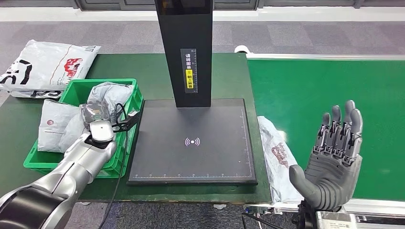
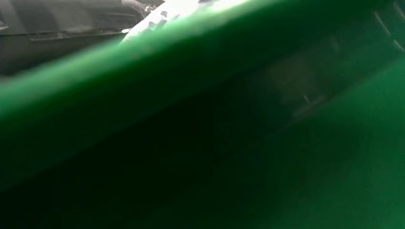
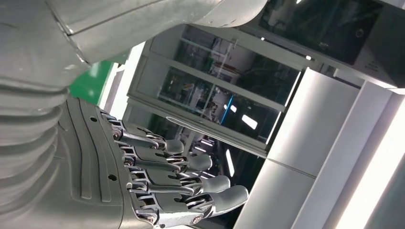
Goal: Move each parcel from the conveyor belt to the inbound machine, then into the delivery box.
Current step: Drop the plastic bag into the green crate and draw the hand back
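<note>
A white parcel with a red mark (image 1: 278, 160) lies at the seam between the dark table and the green conveyor belt (image 1: 329, 95), right of the inbound machine's black plate (image 1: 191, 162). My right hand (image 1: 336, 152) is raised above the belt's near edge, beside that parcel, fingers spread upward and holding nothing; the right wrist view shows the same hand (image 3: 157, 191) with its fingers straight. My left hand (image 1: 101, 131) reaches into the green delivery box (image 1: 125, 160), over a grey parcel (image 1: 111, 95). Its fingers are hidden. A white parcel (image 1: 53, 125) also lies in the box.
The machine's black column (image 1: 187, 47) rises behind the plate. A large white parcel (image 1: 45, 64) lies on the table behind the box. The left wrist view is a blur of green box wall (image 2: 143, 71). Black cables hang off the table's front edge.
</note>
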### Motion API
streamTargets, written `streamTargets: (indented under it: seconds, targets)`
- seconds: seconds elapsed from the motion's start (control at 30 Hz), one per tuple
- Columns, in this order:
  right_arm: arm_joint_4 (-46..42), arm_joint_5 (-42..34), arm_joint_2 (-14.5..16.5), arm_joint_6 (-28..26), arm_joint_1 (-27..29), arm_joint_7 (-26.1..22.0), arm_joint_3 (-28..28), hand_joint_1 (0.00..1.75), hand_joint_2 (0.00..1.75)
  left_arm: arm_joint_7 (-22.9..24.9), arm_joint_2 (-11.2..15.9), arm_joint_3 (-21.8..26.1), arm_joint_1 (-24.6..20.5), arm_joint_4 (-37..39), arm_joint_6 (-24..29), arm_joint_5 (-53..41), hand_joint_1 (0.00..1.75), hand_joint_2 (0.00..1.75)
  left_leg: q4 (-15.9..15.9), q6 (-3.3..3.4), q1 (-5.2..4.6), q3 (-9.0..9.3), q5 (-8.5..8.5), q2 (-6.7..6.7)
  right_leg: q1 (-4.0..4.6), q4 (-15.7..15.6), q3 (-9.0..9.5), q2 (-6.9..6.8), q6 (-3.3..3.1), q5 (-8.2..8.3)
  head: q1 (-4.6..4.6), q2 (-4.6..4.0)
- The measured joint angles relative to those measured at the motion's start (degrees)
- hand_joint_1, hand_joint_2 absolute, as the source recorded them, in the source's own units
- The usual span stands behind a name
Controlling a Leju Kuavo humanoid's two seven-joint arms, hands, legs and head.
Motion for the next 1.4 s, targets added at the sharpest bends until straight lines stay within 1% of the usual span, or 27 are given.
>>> streamTargets:
  seconds: [0.43, 0.47, 0.57, 0.6, 0.63, 0.77, 0.87, 1.0, 1.1, 1.4]
  targets:
    - [0.0, 0.28, 0.02, 0.18, 0.0, 0.17, -0.88, 0.0, 1.75, 0.25, 0.1, 0.01, -0.57, 0.97, -0.23, 0.0, 1.75, 1.75, -0.01, -0.02, 0.01, 0.03, 0.01, 0.01, 0.01, 0.04, 0.0, 0.02, 0.0, 0.0, 0.0, 0.0]
    - [0.0, 0.31, 0.02, 0.19, 0.0, 0.17, -0.89, 0.0, 1.75, 0.27, 0.1, 0.02, -0.59, 1.01, -0.23, 0.0, 1.64, 1.75, -0.01, -0.02, 0.01, 0.03, 0.01, 0.01, 0.01, 0.05, 0.0, 0.02, 0.0, 0.0, 0.0, 0.0]
    - [0.0, 0.61, 0.04, 0.33, 0.0, 0.22, -0.92, 0.0, 1.75, 0.35, 0.43, 0.23, -0.64, 1.06, -0.28, 0.0, 0.33, 1.75, -0.01, -0.03, 0.02, 0.03, 0.01, 0.04, 0.01, 0.06, 0.0, 0.04, -0.01, 0.0, 0.0, 0.0]
    - [0.0, 0.77, 0.04, 0.45, -0.01, 0.27, -0.92, 0.0, 1.75, 0.36, 0.77, 0.5, -0.67, 1.02, -0.22, 0.0, 0.0, 1.75, -0.02, -0.03, 0.02, 0.05, 0.01, 0.08, 0.02, 0.07, 0.0, 0.09, -0.02, 0.01, 0.0, 0.0]
    - [0.0, 0.94, 0.05, 0.61, -0.01, 0.33, -0.92, 0.0, 1.75, 0.36, 1.19, 0.89, -0.7, 0.95, -0.09, 0.0, 0.0, 1.75, -0.02, -0.04, 0.03, 0.06, 0.0, 0.16, 0.02, 0.08, -0.01, 0.16, -0.03, 0.01, 0.0, 0.0]
    - [0.0, 1.53, 0.17, 1.32, -0.16, 0.61, -0.93, 0.0, 1.75, 0.37, 3.91, 3.27, -0.64, 0.1, 1.2, 0.0, 0.0, 0.0, -0.06, -0.1, 0.06, 0.08, 0.02, 0.47, 0.06, 0.12, -0.14, 0.47, -0.13, 0.08, 0.0, 0.0]
    - [0.0, 2.01, 0.27, 1.66, -0.6, 0.89, -0.94, 0.0, 1.75, 0.37, 5.91, 5.26, -0.46, -1.37, 3.13, 0.0, 0.0, 0.0, -0.07, -0.18, 0.09, 0.07, 0.07, 0.43, 0.08, 0.13, -0.19, 0.48, -0.16, 0.08, 0.0, 0.0]
    - [0.02, 2.49, 0.5, 1.74, -1.06, 1.18, -0.96, 0.0, 1.75, 0.37, 7.41, 7.6, -0.38, -3.83, 5.36, 0.0, 0.0, 0.0, -0.08, -0.21, 0.11, 0.03, 0.09, 0.25, 0.11, 0.14, -0.17, 0.37, -0.2, 0.05, 0.0, 0.0]
    - [0.04, 2.6, 0.52, 1.74, -1.31, 1.18, -0.96, 0.0, 1.75, 0.37, 7.91, 8.66, -0.38, -5.11, 5.74, 0.0, 0.0, 0.0, -0.08, -0.2, 0.11, 0.0, 0.09, 0.18, 0.11, 0.14, -0.15, 0.31, -0.21, 0.04, 0.0, 0.0]
    - [0.05, 2.64, 0.52, 1.74, -1.58, 1.19, -0.96, 0.0, 1.75, 0.37, 8.49, 9.69, -0.32, -6.53, 6.2, 0.0, 0.0, 0.0, -0.07, -0.2, 0.09, -0.03, 0.09, 0.11, 0.07, 0.13, -0.15, 0.22, -0.2, 0.04, 0.0, 0.0]
